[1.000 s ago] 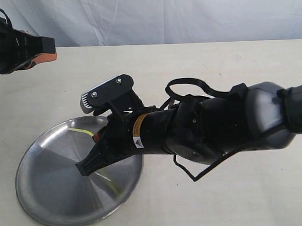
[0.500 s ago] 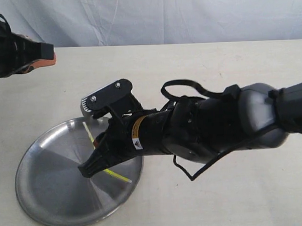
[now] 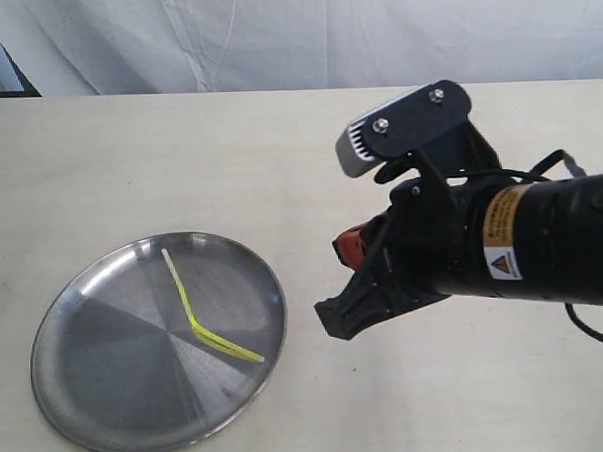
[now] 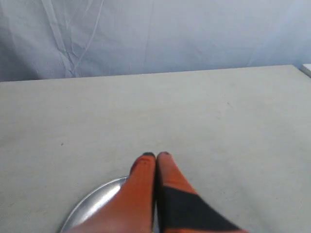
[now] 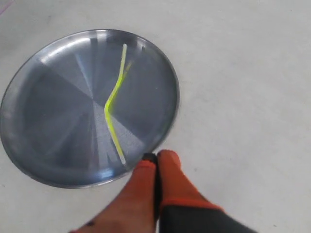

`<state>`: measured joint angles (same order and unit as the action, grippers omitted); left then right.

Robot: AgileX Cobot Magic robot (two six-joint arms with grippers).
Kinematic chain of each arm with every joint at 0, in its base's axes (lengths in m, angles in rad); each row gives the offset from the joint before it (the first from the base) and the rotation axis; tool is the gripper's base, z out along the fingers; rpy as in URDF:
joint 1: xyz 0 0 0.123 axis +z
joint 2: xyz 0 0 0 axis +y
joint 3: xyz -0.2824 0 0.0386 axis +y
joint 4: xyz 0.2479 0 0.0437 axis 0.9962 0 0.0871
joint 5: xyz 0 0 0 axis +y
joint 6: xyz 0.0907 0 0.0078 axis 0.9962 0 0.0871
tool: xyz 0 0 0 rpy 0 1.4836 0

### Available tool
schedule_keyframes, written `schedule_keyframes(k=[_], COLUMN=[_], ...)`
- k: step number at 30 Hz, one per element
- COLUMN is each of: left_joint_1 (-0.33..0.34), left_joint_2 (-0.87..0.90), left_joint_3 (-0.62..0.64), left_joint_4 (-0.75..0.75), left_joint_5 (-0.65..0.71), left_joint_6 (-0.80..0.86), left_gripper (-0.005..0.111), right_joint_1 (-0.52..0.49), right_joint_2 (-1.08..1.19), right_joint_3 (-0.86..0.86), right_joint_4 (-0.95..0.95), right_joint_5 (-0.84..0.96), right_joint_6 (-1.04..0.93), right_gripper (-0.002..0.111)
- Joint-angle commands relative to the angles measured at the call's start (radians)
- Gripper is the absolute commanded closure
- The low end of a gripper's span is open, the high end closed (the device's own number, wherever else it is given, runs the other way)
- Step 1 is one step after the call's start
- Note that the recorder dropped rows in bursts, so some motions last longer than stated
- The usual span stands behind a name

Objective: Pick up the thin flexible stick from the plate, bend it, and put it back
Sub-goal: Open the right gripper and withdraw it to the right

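Since the two fingers of your right tool are pressed together with nothing between them, treat the stick as let go and the job, in my judgement, as all but finished. That tool hangs over the bare counter, near the 3 o'clock edge of the plate in the exterior view and apart from its rim. Your left tool is likewise closed and empty. It is out of the exterior view, and its own camera shows only a sliver of the plate beneath it.

The stick lies inside the plate, kinked into a shallow elbow just right of centre. One leg runs to about 12 o'clock and the other to about 4 o'clock, and both ends sit within the rim.

What remains is a clean retreat:
- Raise the right tool first, then carry it off toward 3 o'clock rather than back across the plate.
- Keep the fingers together so neither can catch the rim.
- Go gently, because a light plate would likely skid if clipped, and a springy stick could hop out.
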<state>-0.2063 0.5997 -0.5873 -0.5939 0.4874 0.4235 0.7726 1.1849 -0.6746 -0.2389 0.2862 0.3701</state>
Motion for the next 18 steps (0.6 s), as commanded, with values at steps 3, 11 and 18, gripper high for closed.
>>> schedule_keyframes(k=[3, 11, 18], left_joint_1=[0.005, 0.005, 0.005], left_joint_2=[-0.085, -0.087, -0.087], left_joint_3=[0.016, 0.016, 0.016], left_joint_4=[-0.014, -0.014, 0.012], left_joint_5=[0.006, 0.006, 0.006], left_joint_6=[-0.011, -0.011, -0.011], left_gripper=[0.106, 0.106, 0.106], right_joint_1=[-0.004, -0.004, -0.133], right_joint_2=[-0.063, -0.094, -0.371], right_joint_3=[0.009, 0.009, 0.012], right_joint_4=[0.011, 0.011, -0.107], right_joint_5=[0.01, -0.01, 0.067], right_joint_6=[-0.004, -0.004, 0.065], right_gripper=[0.109, 0.109, 0.109])
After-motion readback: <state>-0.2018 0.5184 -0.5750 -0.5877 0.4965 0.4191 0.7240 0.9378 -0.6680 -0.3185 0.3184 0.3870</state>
